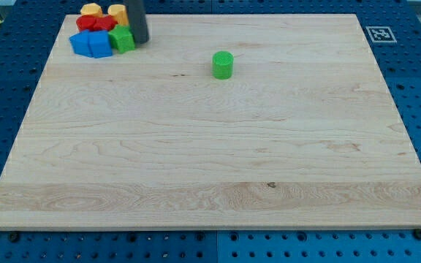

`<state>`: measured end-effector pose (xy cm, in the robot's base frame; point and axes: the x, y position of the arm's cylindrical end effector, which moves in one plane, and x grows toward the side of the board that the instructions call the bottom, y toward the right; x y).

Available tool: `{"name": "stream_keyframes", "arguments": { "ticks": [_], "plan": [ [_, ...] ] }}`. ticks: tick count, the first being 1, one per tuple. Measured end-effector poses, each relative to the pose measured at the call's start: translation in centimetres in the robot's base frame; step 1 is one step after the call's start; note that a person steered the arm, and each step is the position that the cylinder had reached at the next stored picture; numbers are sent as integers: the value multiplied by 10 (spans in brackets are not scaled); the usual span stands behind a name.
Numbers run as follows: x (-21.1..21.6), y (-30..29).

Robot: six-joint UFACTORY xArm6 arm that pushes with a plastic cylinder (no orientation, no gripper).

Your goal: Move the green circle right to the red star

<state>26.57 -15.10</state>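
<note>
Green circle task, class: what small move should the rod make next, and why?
Probably swing my tip out to the view's right of the green circle, since it sits by the cluster holding the red star, on the circle's wrong side for pushing it there.

You've got bare board [196, 161] all round the green circle [223, 64]. Only obstacle: block cluster [102, 31] packed at view's top-left corner, w/ my tip [142, 41] just beside it.

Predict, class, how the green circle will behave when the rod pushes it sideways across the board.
The green circle looks short and squat, standing on a flat end, so it probably slides rather than tips. Its round side may let it slip off my tip if pushed off-centre. The wooden board looks smooth, so it likely glides easily.
</note>
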Motion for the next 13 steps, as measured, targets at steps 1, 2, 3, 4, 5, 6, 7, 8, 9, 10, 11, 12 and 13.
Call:
{"name": "stream_keyframes", "arguments": {
  "ticks": [1,2,3,4,5,6,7,8,9,10,11,12,13],
  "plan": [
    [-15,21],
    [-20,98],
    [-4,182],
    [32,259],
    [88,274],
    [111,248],
    [102,195],
    [74,153],
    [43,116],
    [21,83],
    [21,91],
    [8,117],
    [1,96]
  ]
}}
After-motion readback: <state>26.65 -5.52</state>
